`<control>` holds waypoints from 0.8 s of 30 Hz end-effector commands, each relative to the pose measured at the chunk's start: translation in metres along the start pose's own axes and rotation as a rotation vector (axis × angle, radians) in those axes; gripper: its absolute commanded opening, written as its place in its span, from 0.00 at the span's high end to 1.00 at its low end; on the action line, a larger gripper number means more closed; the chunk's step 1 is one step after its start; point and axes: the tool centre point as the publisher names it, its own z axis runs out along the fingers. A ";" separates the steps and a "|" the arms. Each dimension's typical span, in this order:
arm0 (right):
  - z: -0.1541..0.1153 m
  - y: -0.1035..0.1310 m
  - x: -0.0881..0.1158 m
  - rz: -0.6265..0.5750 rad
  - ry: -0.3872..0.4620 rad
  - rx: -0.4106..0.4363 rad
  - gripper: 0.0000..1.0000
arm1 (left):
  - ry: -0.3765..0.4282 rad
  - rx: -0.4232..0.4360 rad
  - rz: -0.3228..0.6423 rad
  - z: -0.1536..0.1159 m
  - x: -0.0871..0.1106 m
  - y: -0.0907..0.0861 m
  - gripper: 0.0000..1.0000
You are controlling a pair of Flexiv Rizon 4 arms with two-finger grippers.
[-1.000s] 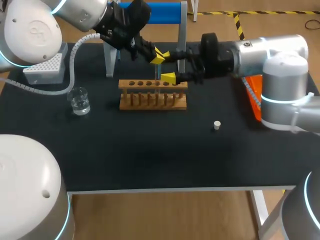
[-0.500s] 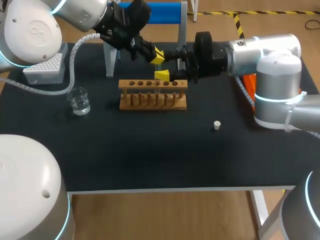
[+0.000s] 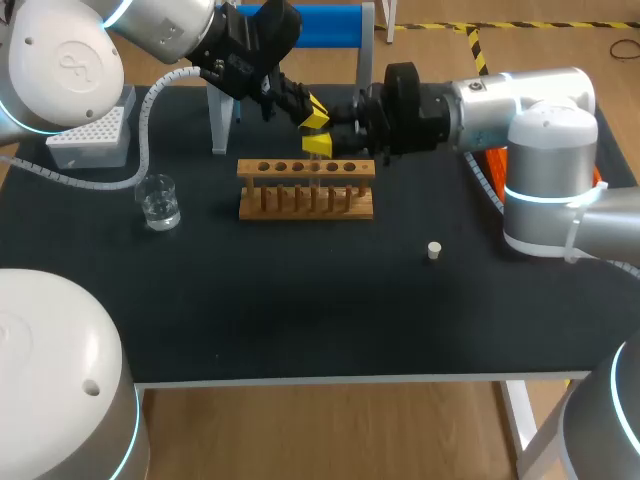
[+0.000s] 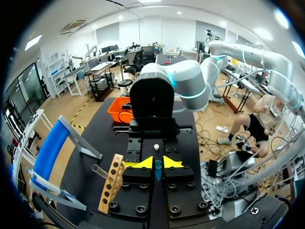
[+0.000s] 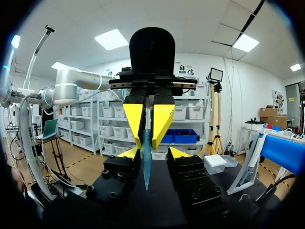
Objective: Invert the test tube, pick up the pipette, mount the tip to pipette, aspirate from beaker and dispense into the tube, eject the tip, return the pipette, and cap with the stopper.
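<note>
Both grippers are hovering tip to tip just above the wooden rack [image 3: 305, 188] in the upper middle of the head view. By my reading the job is sitting at its very first step, the inverting of the test tube [image 5: 145, 171]. The left gripper [image 5: 147, 143] is pinching the bluish tube between nearly closed fingers. The tube is hanging from it into the gap of the right gripper [image 5: 153, 153], whose fingers are standing wide on either side without touching the glass.

Everything after that is looking undone:
- the tip box [image 3: 90, 135] is sitting at the upper left
- the beaker [image 3: 158, 200] is holding its liquid at the left
- the stopper [image 3: 434, 250] is lying alone, right of centre

From overhead the tube is barely showing among the yellow tips. The pipette is not making itself out at all — the left arm is covering part of the blue-topped stand [image 3: 330, 25] at the top edge. Which end of the tube is the mouth, I cannot tell.
</note>
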 end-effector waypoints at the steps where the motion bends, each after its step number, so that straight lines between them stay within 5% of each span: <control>1: -0.002 0.000 0.001 -0.001 0.003 -0.001 0.71 | 0.001 -0.005 -0.001 -0.001 0.000 -0.001 1.00; 5: -0.003 0.000 0.002 0.002 0.001 -0.001 0.82 | 0.001 -0.005 -0.001 -0.001 0.000 -0.001 1.00; 8: -0.004 0.000 0.003 0.003 0.000 -0.002 1.00 | 0.001 -0.005 -0.001 -0.001 0.000 -0.001 1.00; 15: -0.006 -0.001 0.005 0.006 0.002 -0.003 1.00 | 0.001 -0.005 -0.001 -0.001 0.000 -0.001 1.00; 16: -0.006 -0.002 0.005 0.007 0.001 -0.003 1.00 | 0.001 -0.005 -0.001 -0.001 0.000 -0.001 0.80; 17: -0.007 -0.002 0.006 0.009 0.000 -0.003 1.00 | 0.001 -0.005 -0.001 -0.001 0.000 -0.001 0.00; 24: -0.020 -0.007 0.012 0.014 -0.005 -0.001 1.00 | 0.001 -0.005 -0.001 -0.001 0.000 -0.001 0.00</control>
